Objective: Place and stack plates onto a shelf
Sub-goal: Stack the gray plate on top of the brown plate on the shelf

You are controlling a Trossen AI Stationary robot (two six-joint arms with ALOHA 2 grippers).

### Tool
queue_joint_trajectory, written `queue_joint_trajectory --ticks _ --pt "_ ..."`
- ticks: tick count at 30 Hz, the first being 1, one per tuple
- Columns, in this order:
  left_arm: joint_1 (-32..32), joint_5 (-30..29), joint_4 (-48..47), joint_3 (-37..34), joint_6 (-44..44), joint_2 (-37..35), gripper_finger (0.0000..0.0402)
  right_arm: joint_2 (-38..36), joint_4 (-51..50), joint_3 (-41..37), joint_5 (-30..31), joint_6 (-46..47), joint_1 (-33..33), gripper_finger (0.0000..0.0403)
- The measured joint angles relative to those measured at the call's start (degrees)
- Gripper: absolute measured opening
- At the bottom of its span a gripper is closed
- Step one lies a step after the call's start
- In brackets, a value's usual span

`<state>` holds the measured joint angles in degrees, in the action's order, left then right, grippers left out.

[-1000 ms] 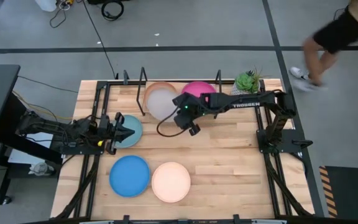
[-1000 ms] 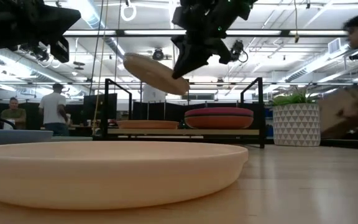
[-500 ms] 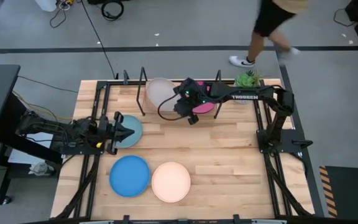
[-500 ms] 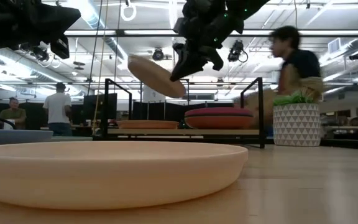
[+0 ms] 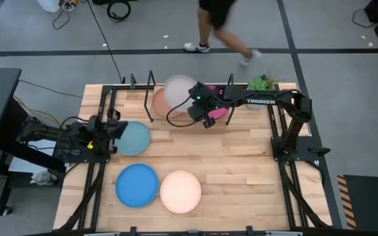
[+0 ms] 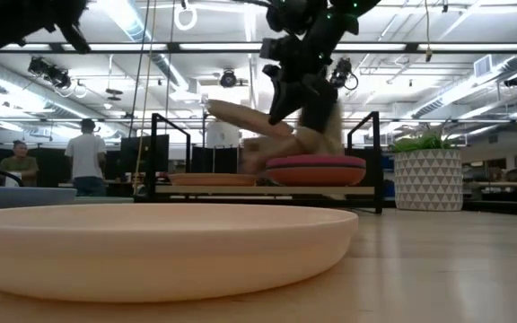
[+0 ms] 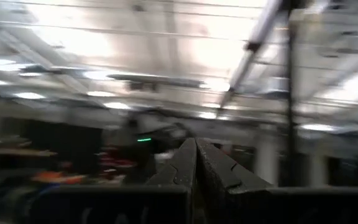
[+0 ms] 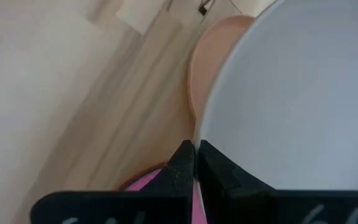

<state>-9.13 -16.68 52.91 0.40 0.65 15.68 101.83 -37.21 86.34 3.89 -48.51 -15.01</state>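
Observation:
My right gripper (image 5: 191, 99) is shut on a cream plate (image 5: 179, 90) and carries it above the left half of the shelf (image 6: 258, 189). The plate is tilted in the low view (image 6: 239, 115). Under it an orange plate (image 5: 155, 105) lies on the shelf board, with a magenta plate (image 6: 317, 167) beside it, partly hidden by the arm. My left gripper (image 5: 117, 128) is shut and holds nothing, just left of the light blue plate (image 5: 135, 139) that lies flat on the table. A bright blue plate (image 5: 136, 185) and a peach plate (image 5: 180, 191) lie near the table's near edge. My right gripper pinches the cream plate's rim (image 8: 202, 134) between its two fingers (image 8: 182, 163), on the plate's right side. The plate is lifted clear, tilted, and reaches out from the fingers toward the table's left, over the orange plate.
A potted green plant (image 5: 262, 84) stands at the shelf's right end. Black wire uprights (image 5: 151, 87) rise from the shelf around the held plate. A person (image 5: 218, 19) walks across the floor beyond the far edge. Bare wood lies between the shelf and the near plates.
My right gripper has carried the cream plate toward the far edge, from in front of the shelf to above its left half. My left gripper has drawn back toward the left edge, off the light blue plate. The person has crossed from right to left.

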Motion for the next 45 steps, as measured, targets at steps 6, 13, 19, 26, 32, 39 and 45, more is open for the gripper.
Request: queue_joint_trajectory --ticks 6,13,19,26,32,39,45 --pt "0.1 -14.0 -0.4 0.1 -0.5 0.1 0.0016 0.0 0.2 1.2 -1.6 -2.4 1.3 0.0016" --pt "0.3 -8.9 -8.7 7.6 8.8 2.4 0.0016 0.0 -4.8 3.4 -2.5 -4.4 1.9 0.0016" --pt "0.3 -10.4 -38.7 24.0 10.7 13.3 0.0017 0.0 -8.2 7.8 -7.1 0.2 1.9 0.0016" --pt "0.3 -21.8 -43.4 30.9 21.6 30.4 0.0072 0.0 -13.4 10.6 -16.6 4.4 1.7 0.0016" --pt "0.3 -29.1 -43.2 34.3 32.3 42.2 0.0177 0.0 -16.8 11.0 -19.6 8.4 0.2 0.0016" --pt "1.3 -29.8 -43.2 39.9 39.1 54.5 0.0241 0.0 -17.9 11.0 -22.4 9.9 -0.5 0.0016" --pt "3.3 -31.4 -44.2 46.1 41.5 62.0 0.0234 0.0 -20.4 11.0 -23.1 9.5 0.9 0.0016"
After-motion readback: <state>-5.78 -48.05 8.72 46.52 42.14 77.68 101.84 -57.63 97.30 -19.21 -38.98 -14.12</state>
